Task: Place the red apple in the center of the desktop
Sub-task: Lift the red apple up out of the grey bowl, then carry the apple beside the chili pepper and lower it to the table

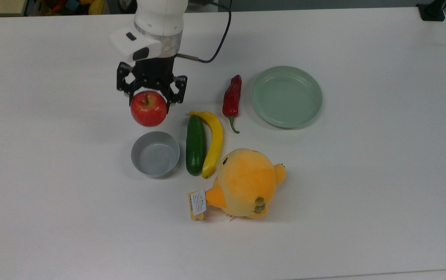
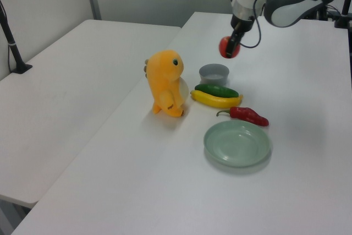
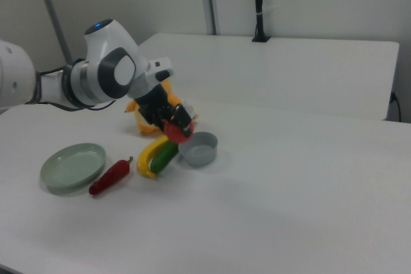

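Observation:
My gripper is shut on the red apple and holds it in the air above the white desktop. In the top view the apple hangs just above the empty grey bowl. The black fingers grip the apple's upper sides, with its stem showing between them.
A green cucumber and a yellow banana lie side by side right of the bowl in the top view. A red chili pepper, a pale green plate and an orange plush toy are nearby.

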